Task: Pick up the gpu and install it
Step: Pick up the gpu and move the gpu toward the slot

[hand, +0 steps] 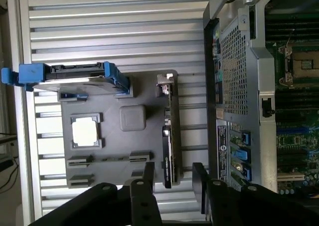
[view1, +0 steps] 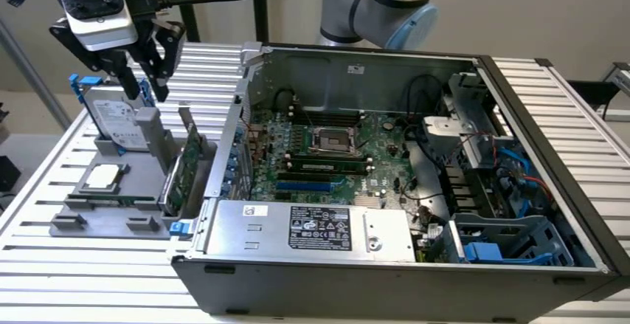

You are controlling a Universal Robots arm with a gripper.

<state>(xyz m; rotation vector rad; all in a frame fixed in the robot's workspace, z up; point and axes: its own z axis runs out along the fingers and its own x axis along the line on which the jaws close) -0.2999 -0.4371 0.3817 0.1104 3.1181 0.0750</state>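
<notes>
Spread wide, the end effector (hand: 173,181) hangs over the gpu (view1: 185,169), upright on edge in a grey holder (view1: 103,212) beside the open computer case (view1: 394,274); squaring both fingers (hand: 148,186) astride the thin card should secure the pickup.

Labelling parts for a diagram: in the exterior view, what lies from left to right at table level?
From the left: hard drive, gpu, motherboard, blue drive cage.

Bright even light; soft shadows inside computer case (view1: 364,80); glare on table slats (hand: 114,16).
</notes>
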